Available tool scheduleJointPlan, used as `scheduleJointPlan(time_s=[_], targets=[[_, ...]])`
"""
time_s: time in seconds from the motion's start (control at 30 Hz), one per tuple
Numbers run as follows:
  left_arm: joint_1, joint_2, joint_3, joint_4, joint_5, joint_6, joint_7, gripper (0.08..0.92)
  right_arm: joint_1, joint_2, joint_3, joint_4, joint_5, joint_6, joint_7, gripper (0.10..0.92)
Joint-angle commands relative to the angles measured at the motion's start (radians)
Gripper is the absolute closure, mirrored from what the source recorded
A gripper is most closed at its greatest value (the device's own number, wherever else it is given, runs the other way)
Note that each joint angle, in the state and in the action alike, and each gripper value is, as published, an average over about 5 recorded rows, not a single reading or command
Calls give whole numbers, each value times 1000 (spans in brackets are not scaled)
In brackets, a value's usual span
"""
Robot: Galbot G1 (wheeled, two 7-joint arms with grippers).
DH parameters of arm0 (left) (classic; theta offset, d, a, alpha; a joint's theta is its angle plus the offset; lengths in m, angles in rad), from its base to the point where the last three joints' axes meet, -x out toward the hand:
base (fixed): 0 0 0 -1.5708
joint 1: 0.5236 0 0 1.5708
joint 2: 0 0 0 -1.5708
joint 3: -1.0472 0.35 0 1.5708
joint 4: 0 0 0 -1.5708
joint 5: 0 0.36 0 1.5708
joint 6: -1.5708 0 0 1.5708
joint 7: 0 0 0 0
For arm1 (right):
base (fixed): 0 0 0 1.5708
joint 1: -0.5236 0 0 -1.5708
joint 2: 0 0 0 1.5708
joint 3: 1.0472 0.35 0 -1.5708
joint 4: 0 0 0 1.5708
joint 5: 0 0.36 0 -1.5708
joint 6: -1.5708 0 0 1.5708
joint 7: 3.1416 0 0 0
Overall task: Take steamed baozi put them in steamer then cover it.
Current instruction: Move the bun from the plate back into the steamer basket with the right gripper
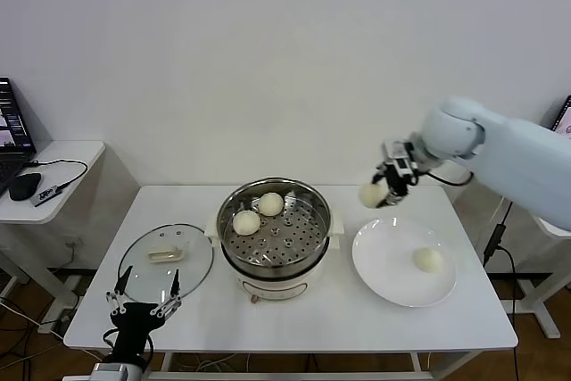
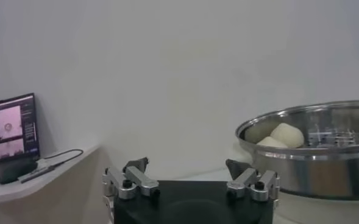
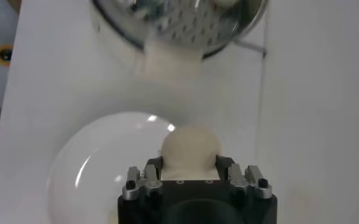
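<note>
**Four baozi: two in, one held, one waiting**

Two baozi (image 1: 258, 212) lie at the steamer's (image 1: 274, 236) left rear. The right gripper (image 1: 382, 192) pinches a third above the table's right rear; the fourth (image 1: 429, 260) sits on the plate (image 1: 384, 265). The cover (image 1: 166, 259) lies near the left edge, beside the spread left gripper (image 1: 144, 291).

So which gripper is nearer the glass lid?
Left. The left gripper hovers open at the lid's near edge; the right gripper holds a baozi above the plate.
</note>
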Motion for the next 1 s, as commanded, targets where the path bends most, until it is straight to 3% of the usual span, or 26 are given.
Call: scheduleJointPlan(time_s=[0.03,0.47,1.0], targets=[[6,-1,-19,-3,-3,-1,0,177,96,256,-78,-2,100,27,54,465],[11,-17,-38,-5,-12,-3,-1,177,6,449,-198,-47,-22,277,164,465],[0,-28,-39,12,-23,-6,-2,177,-28,534,-242,-109,-184,493,143,464]])
